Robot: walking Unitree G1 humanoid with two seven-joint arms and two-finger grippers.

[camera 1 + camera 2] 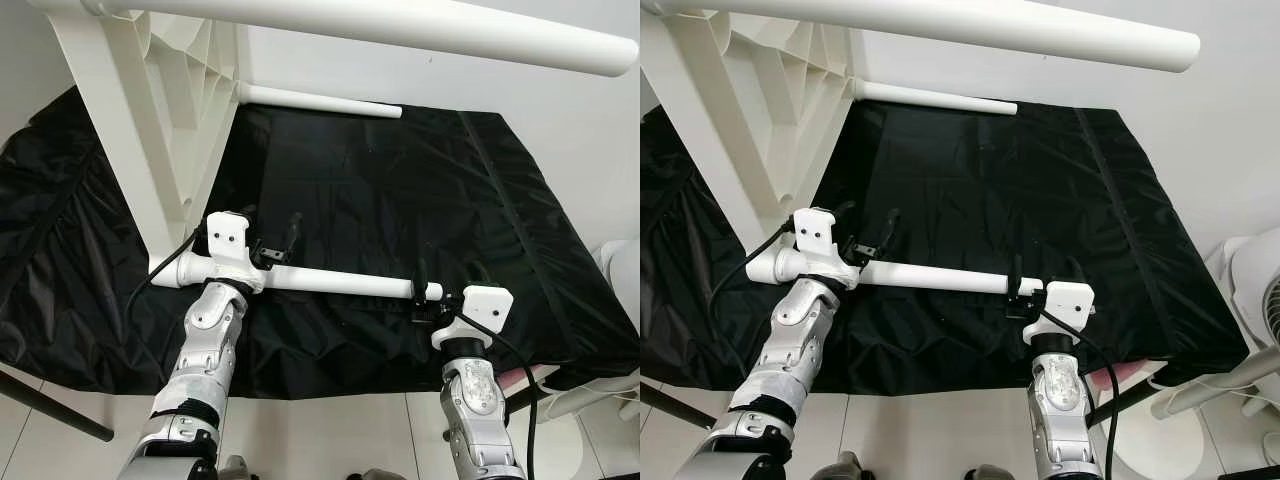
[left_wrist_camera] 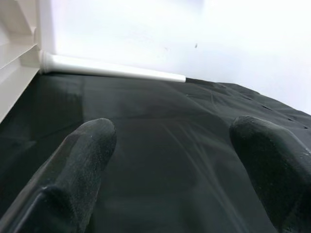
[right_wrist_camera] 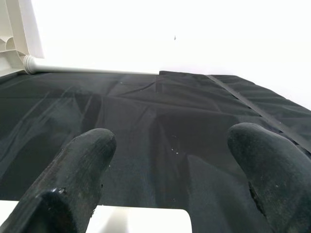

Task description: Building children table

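**Leg being fitted to the tabletop**

Here, low in the frame, a white table leg (image 1: 340, 281) is flanked by the spread left gripper (image 1: 272, 247) and right gripper (image 1: 424, 290), neither clamped. Seating it likely calls for steady inward pressing. Beyond, at upper left, the tabletop (image 1: 150, 120) stands on black cloth (image 1: 400, 190).

Both claws, left claw (image 1: 272, 240) and right claw (image 1: 424, 290), are open above one white table leg (image 1: 345, 282) lying over the black sheet (image 1: 400, 190), near its front edge.
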